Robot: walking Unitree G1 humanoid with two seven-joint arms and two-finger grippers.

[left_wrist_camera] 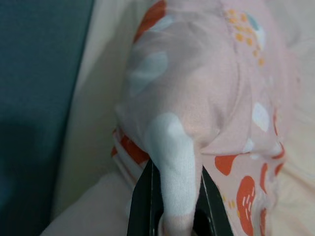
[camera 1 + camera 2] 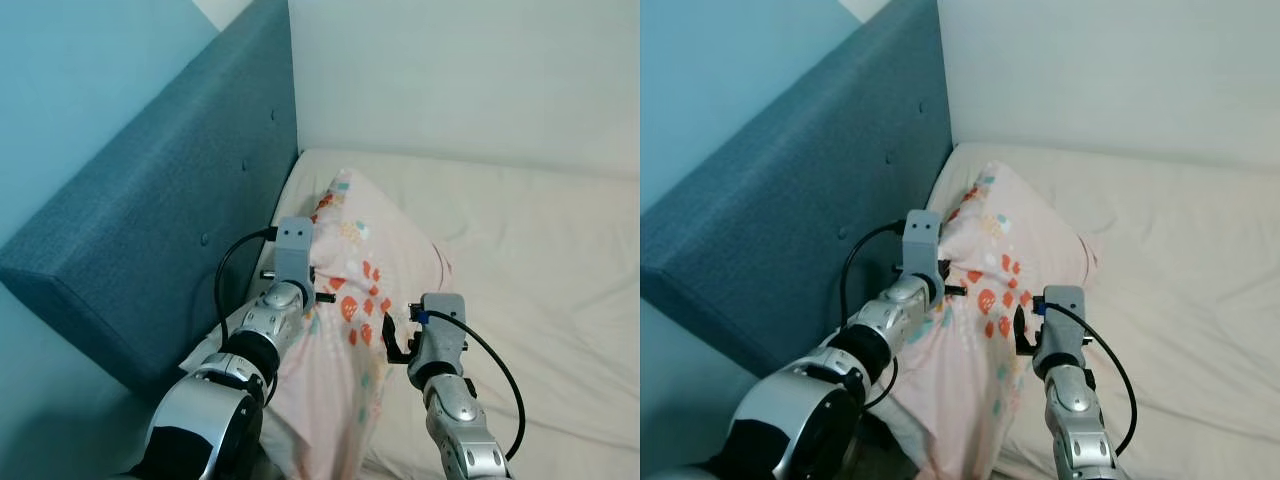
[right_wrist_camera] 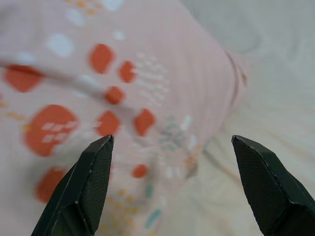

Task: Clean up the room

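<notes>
Left end effector [image 1: 170, 196] clenched on pink patterned pillow [image 2: 365, 260] fold near bed's [image 2: 540, 250] headboard [image 2: 150, 230] corner; right end effector [image 3: 172, 182] released, beside pillow.

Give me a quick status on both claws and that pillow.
Left claw shut on a fold of the pink patterned pillow. Right claw open, hovering over the pillow's other side. Pillow on the bed beside the blue headboard. Nothing blocking.

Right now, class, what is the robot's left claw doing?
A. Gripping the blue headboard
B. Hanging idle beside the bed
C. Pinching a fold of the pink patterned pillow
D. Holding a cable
C: the left claw is shut on a fold of the pink patterned pillow.
</notes>
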